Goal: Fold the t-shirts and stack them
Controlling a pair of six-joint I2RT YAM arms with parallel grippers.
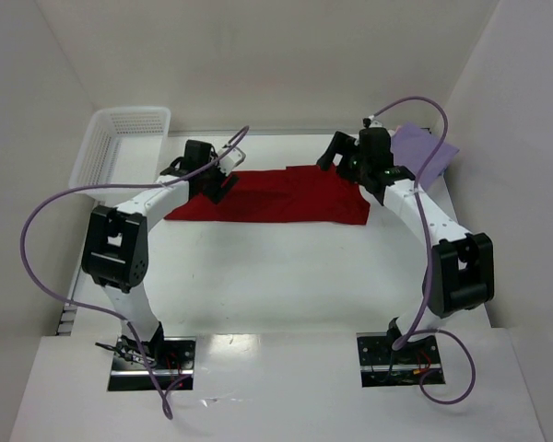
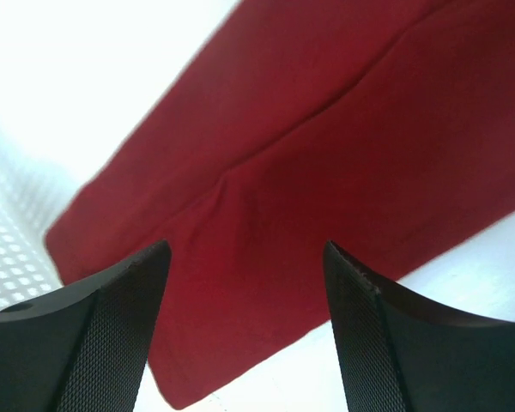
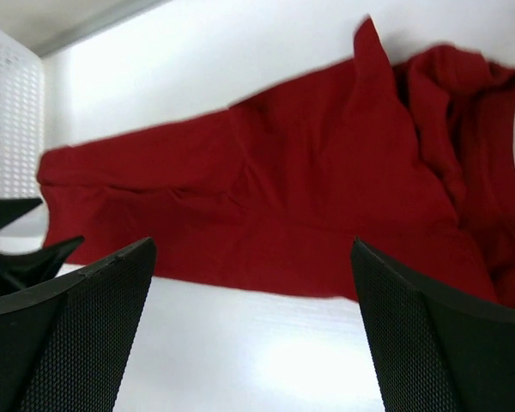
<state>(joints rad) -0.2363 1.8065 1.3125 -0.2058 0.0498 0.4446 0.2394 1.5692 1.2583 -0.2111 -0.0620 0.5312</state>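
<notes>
Black mesh-textured fingers [image 2: 120, 300] of the left gripper [image 2: 247, 251] are seen apart, nothing clamped, just over the left end of the dark red t-shirt [image 1: 276, 195]. Right gripper [image 3: 251, 247] fingers are spread wide, likewise empty, above the shirt's bunched right end. The shirt is laid across the far half of the white table [image 1: 276, 285]. A lavender t-shirt [image 1: 422, 144] is noted far right, a white mesh basket [image 1: 120, 143] far left.
</notes>
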